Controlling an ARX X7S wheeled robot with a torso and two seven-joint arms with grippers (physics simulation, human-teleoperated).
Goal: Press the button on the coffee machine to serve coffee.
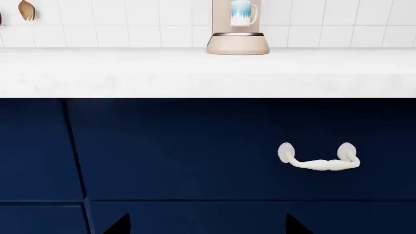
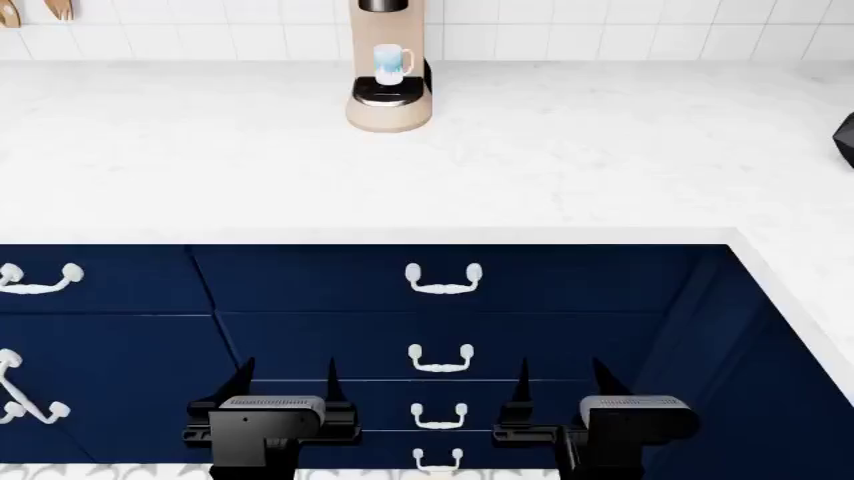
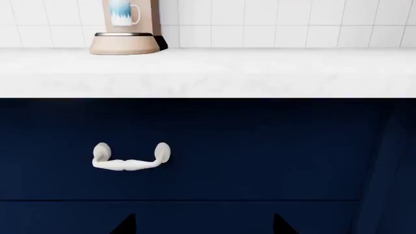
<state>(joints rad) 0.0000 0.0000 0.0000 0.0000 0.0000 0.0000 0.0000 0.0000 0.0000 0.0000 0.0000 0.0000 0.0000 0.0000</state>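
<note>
The beige coffee machine point(image 2: 388, 100) stands at the back of the white counter against the tiled wall, with a white and blue mug point(image 2: 390, 62) on its black drip tray. Its base and the mug also show in the left wrist view point(image 1: 237, 43) and in the right wrist view point(image 3: 124, 43). No button shows in any view. My left gripper point(image 2: 288, 380) and right gripper point(image 2: 558, 380) hang low in front of the navy drawers, both open and empty, far short of the machine. Only the fingertips point(image 1: 120, 225) show in the wrist views.
Navy drawer fronts with white handles point(image 2: 443, 280) sit under the white counter point(image 2: 427, 160). The counter turns forward along the right side point(image 2: 801, 280). A dark object point(image 2: 843, 135) sits at the right edge. Wooden utensils point(image 2: 56, 8) hang on the wall at the far left.
</note>
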